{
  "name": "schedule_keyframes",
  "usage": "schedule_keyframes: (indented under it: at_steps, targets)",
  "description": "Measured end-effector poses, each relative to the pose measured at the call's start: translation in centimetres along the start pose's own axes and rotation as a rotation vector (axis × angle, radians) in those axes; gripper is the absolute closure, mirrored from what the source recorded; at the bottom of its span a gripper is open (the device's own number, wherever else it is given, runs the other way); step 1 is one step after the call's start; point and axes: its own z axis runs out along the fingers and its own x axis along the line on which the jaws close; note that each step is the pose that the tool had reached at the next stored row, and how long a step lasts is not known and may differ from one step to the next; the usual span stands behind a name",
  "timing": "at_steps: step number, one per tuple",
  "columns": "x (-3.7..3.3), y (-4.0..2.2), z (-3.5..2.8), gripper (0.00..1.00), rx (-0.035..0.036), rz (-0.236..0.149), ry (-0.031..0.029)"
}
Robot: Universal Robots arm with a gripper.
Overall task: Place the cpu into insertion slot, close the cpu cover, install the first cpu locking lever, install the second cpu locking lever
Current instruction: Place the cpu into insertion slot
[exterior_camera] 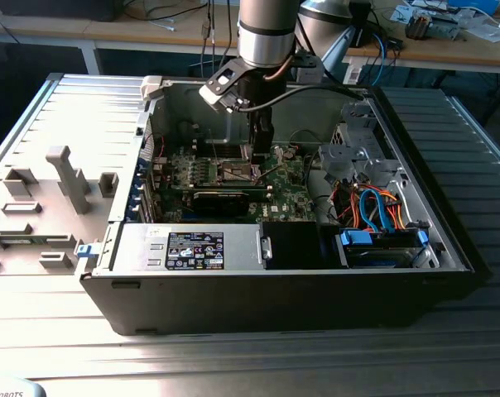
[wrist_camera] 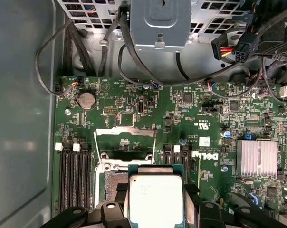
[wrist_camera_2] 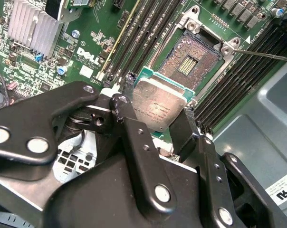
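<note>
**Silver cpu (wrist_camera_2: 157, 104) clamped, slot (wrist_camera_2: 188, 59) bare**

Ribbed grey table (exterior_camera: 233, 364), black case (exterior_camera: 275, 302) lying on it with its side open. My arm reaches down into the case from above, and my gripper (exterior_camera: 260, 153) is low over the green board (exterior_camera: 287, 194).

Board detail, second wrist view: finned heatsink (wrist_camera_2: 32, 23) off to one side. Long black memory slots (wrist_camera_2: 148, 28) run along both flanks of the slot.

Slot: silver rim, dark contact field fully exposed, nothing seated in it.

Cover (wrist_camera: 125, 132): in the first wrist view it is a thin metal frame on the far side of the slot from me, not down over the slot.

Cpu: metal face toward both wrist cameras, green edge showing around it. It is just beside the slot's near edge and overlaps that edge in view. Cannot tell whether it touches the rim.

Fingers (wrist_camera_2: 184, 133): closed on the cpu, one pressing each of two opposite edges.
</note>
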Motion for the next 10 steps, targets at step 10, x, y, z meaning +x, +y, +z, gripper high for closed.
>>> schedule_keyframes:
  at_steps: [10]
  targets:
    - [0.00, 0.00, 0.00, 0.46, 0.0009, 0.024, -0.0027]
